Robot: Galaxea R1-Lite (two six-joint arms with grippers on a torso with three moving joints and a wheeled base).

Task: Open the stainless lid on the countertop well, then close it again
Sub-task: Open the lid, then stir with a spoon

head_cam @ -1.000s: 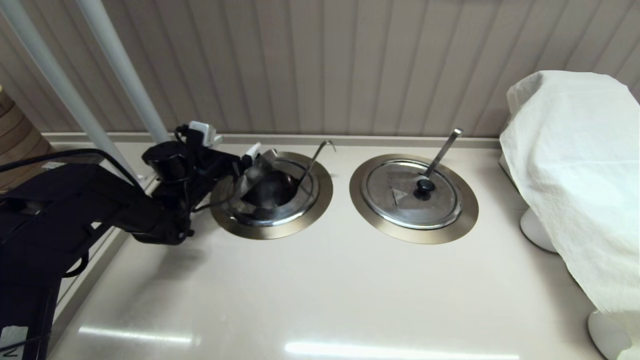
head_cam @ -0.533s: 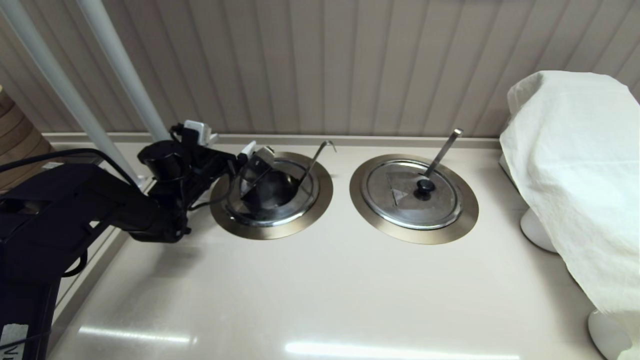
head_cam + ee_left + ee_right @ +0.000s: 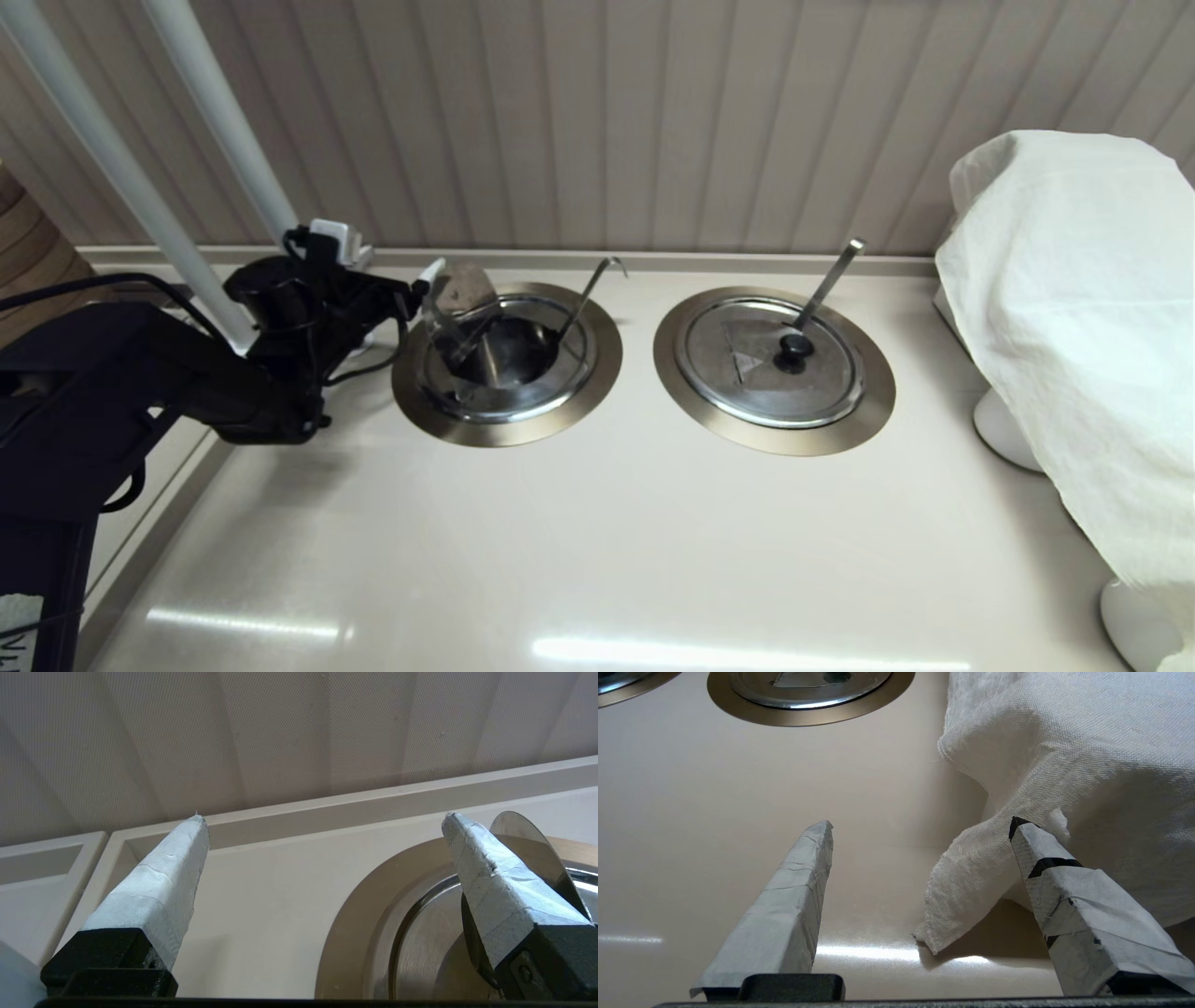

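Observation:
The countertop well [image 3: 509, 431] is the left ring, with a hook-ended wire handle [image 3: 586, 297] leaning on its far rim. The stainless lid [image 3: 459, 289] stands tilted steeply up at the well's left side, and the dark inside of the well shows beside it. My left gripper [image 3: 437, 285] is at that left rim and open. In the left wrist view, one taped finger [image 3: 490, 882] lies against the raised lid [image 3: 528, 849] while the other hangs over bare counter; nothing is between them. The flange [image 3: 355, 933] curves below. My right gripper [image 3: 920, 823] is open, low over the counter.
The twin lid [image 3: 773, 359], with black knob [image 3: 794, 347] and flat bar handle [image 3: 826, 280], covers the right ring. A white cloth [image 3: 1074, 308] drapes something at the right, its corner [image 3: 971, 886] near my right fingers. White poles [image 3: 215, 121] rise behind my left arm.
My left arm has drawn back to the left, and the lid, already raised steeply with the well open, has swung further over to the left.

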